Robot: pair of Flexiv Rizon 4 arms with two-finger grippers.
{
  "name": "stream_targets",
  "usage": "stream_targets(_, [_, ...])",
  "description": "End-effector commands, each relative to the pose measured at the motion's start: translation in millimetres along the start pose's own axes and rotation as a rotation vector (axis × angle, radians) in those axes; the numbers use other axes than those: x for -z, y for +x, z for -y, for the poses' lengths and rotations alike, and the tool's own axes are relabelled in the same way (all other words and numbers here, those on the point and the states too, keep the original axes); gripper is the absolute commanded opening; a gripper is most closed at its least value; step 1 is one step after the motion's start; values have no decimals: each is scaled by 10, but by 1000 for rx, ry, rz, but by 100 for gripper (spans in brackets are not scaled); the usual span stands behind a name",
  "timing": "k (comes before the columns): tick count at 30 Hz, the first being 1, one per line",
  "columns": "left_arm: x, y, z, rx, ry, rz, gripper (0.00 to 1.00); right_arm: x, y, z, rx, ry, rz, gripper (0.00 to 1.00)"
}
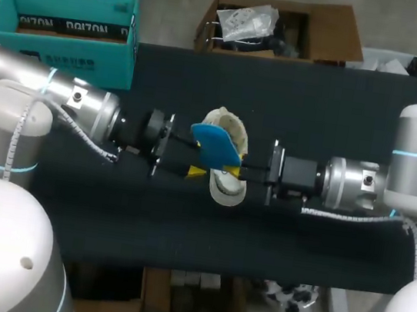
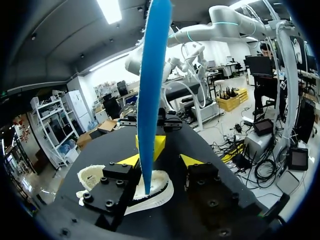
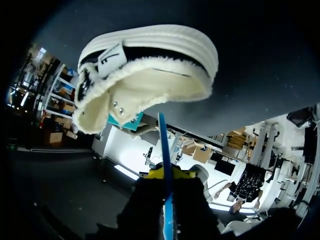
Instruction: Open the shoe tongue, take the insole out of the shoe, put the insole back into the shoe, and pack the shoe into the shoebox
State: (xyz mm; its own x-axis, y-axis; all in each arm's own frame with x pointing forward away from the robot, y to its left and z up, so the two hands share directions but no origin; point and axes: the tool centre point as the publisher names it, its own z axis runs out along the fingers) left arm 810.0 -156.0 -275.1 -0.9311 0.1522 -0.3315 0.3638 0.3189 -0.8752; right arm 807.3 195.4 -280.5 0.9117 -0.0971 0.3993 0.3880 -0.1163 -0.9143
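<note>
Since the blue insole [image 1: 213, 147] was out, pinched on edge by the right gripper [image 3: 165, 174] just above the shoe [image 1: 225, 191] at mid-table, with the left gripper [image 2: 161, 160] gaping wide beside it, refitting it and packing the teal shoebox [image 1: 59, 57] seemingly remained.

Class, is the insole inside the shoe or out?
Out: the right hand holds the insole on edge above the shoe; tip contact unclear.

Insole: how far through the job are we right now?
Done: the insole is out of the shoe. In hand: the right gripper is shut on it, holding it on edge above the shoe; the left gripper is open alongside. Left: insole back in, then the shoe into the shoebox.
</note>
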Motion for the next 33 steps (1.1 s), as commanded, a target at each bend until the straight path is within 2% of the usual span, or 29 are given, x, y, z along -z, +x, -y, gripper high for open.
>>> stream_targets(1, [-59, -85, -66, -4, -2, -13, 65, -4, -17, -33, 16, -13, -4, 0])
stream_targets(8, [-66, -211, -144, -19, -29, -5, 70, 7, 39, -195, 43, -12, -18, 0])
stream_targets(9, [-72, -221, -161, -20, -31, -5, 69, 10, 47, -214, 45, -12, -19, 0])
stream_targets(12, [-98, -262, -228, -23, -40, -8, 51, 35, 71, -258, 59, -2, -28, 0])
stream_targets(15, [-139, -299, -287, -17, -50, -15, 47, 37, 102, -286, 60, -3, -33, 0])
stream_targets(18, [-163, -336, -327, -12, -53, -19, 34, 42, 124, -305, 61, -2, -35, 0])
stream_targets(20, [-182, -346, -349, -10, -53, -22, 32, 44, 141, -318, 61, -3, -36, 0])
stream_targets(25, [-242, -377, -396, -6, -57, -35, 36, 45, 178, -357, 60, -3, -37, 0])
stream_targets(27, [-262, -399, -407, -6, -59, -37, 34, 49, 190, -372, 59, -2, -37, 0])
stream_targets(28, [-270, -405, -409, -7, -60, -38, 26, 50, 194, -376, 59, -2, -37, 0])
stream_targets(29, [-277, -409, -410, -9, -62, -38, 0, 51, 199, -379, 59, -2, -37, 0])
stream_targets(33, [-297, -415, -411, -28, -71, -40, 0, 56, 209, -393, 59, -3, -35, 0])
